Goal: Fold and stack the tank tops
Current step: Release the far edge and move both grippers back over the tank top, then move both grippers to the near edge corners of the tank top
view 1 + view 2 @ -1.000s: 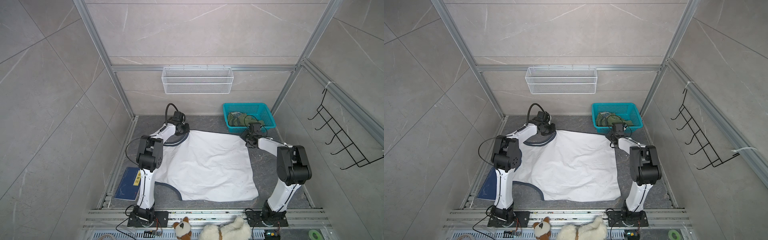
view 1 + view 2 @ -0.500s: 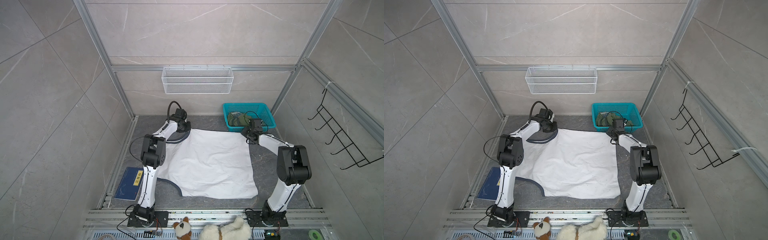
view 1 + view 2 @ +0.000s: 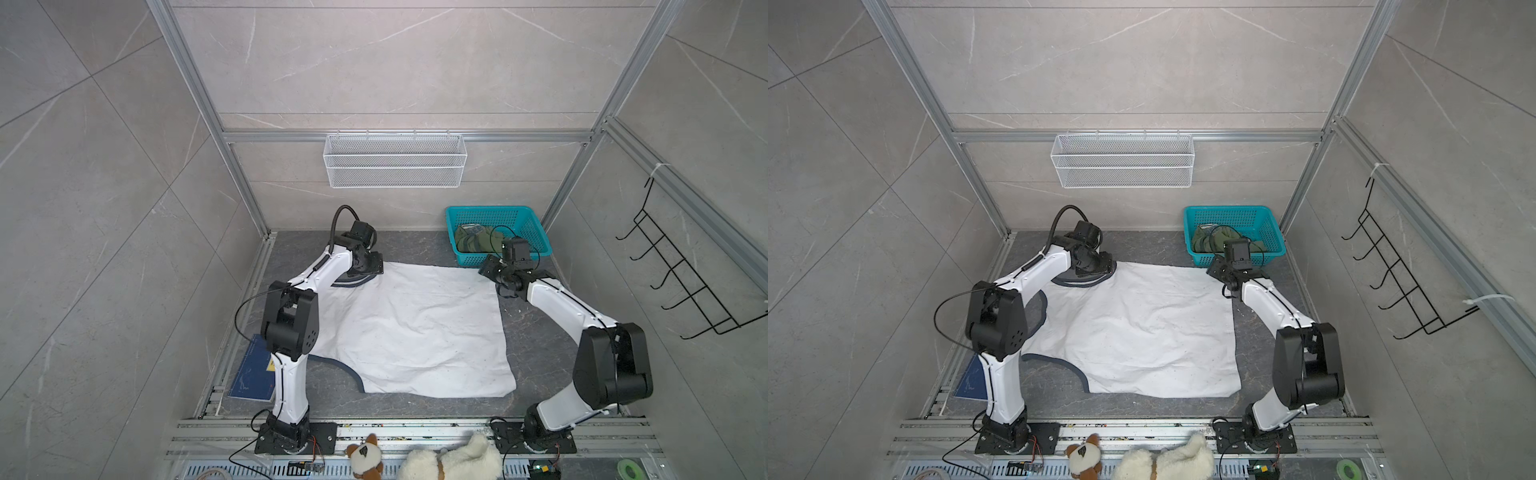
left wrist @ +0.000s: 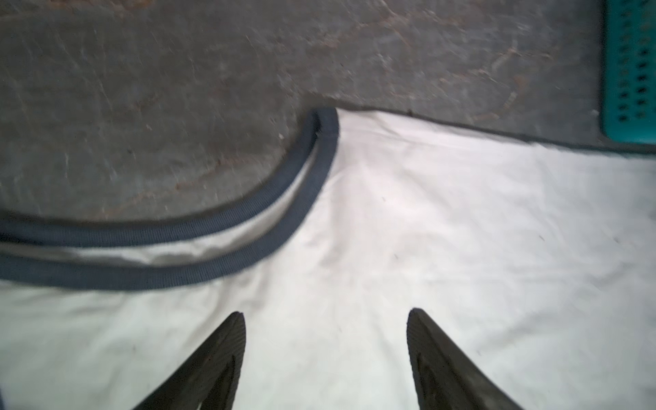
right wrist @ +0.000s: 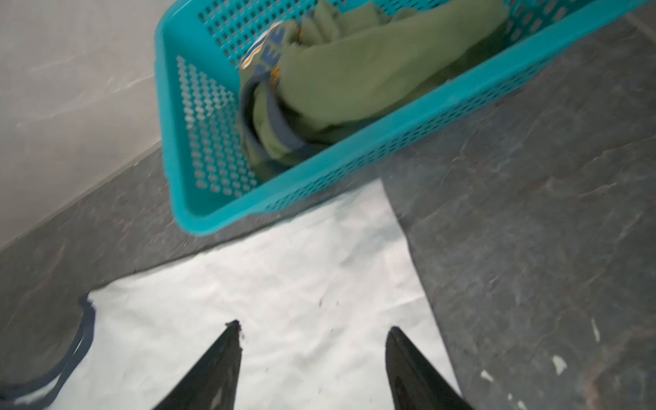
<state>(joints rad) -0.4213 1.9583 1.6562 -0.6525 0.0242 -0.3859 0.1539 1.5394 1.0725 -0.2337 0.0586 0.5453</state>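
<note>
The white tank top (image 3: 415,328) (image 3: 1138,328) with navy trim lies spread flat on the dark floor in both top views. Its navy armhole trim (image 4: 284,198) curves just beyond my left gripper (image 4: 326,316), which hovers open over the far left corner (image 3: 370,268) with only white cloth showing between its fingers. Over the far right corner my right gripper (image 5: 314,326) (image 3: 490,266) is also open and holds nothing. The olive green tank top (image 5: 355,71) (image 3: 473,241) lies crumpled in the teal basket, its badge print partly showing.
The teal basket (image 3: 536,232) (image 5: 198,198) stands at the back right, touching the white top's far corner. A white wire basket (image 3: 395,160) hangs on the back wall and a black hook rack (image 3: 681,282) on the right wall. A blue pad (image 3: 253,374) lies front left, with plush toys (image 3: 449,461) at the front rail.
Both grippers went from shut to open and let go of the white tank top's far corners. The top now lies flat on the floor.
</note>
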